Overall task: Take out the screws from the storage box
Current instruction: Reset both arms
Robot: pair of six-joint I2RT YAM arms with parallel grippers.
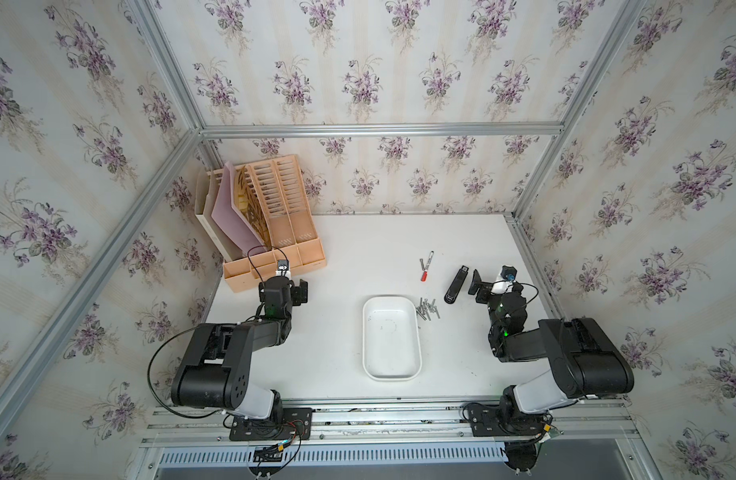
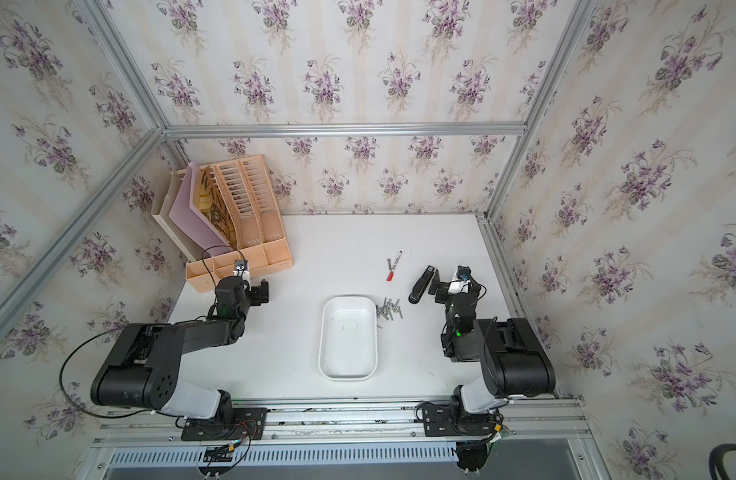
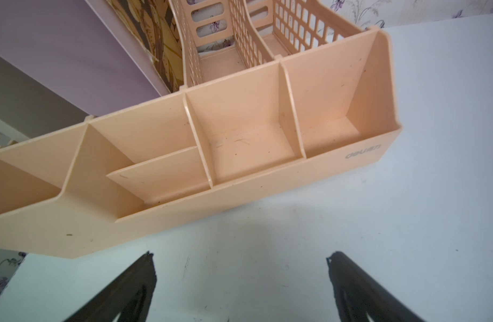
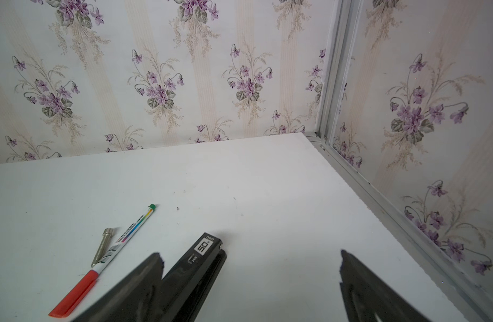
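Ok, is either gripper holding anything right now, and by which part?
Nothing is held. The left gripper and right gripper are both open and empty; the stapler lies loose beside one right finger.

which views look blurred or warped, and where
Both top views: wide-angle warp, the metal frame looks splayed; light even, shadows faint. Left wrist view: near jaws blurred, file organizer sharp. Right wrist view: jaws blurred too, marker pen crisp.

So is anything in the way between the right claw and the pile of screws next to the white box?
Yes. The black stapler lies on the table between the open right claw and the screws.
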